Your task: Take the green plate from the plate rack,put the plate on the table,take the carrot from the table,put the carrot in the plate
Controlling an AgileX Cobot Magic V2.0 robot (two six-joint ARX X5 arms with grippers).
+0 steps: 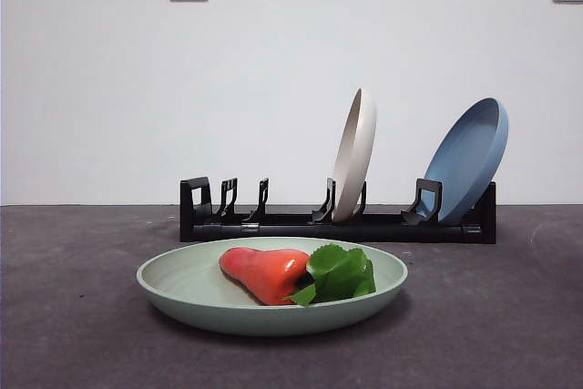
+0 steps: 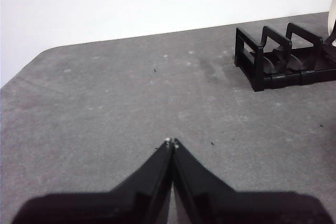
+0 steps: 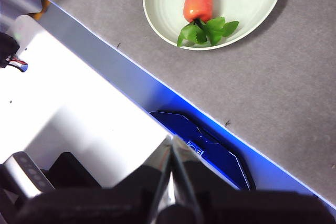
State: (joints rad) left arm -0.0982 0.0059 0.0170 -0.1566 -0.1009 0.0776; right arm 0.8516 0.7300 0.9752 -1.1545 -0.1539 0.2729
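Jaws on both arms are pressed together w/ nothing between them. Right gripper (image 3: 172, 142) hangs off the table (image 1: 82, 316) edge, over the white frame; left gripper (image 2: 171, 143) sits above bare table, well apart from the plate rack (image 1: 337, 223). Carrot (image 1: 264, 272) lies across the green plate (image 1: 182, 284), leaves at one end, long axis pointing roughly toward the right gripper, which looks the nearer arm. Plate is on the table in front of the rack; cream plate (image 1: 354, 154) & blue plate (image 1: 469, 157) are slotted upright. Task looks done, so prob no next grasp needed.
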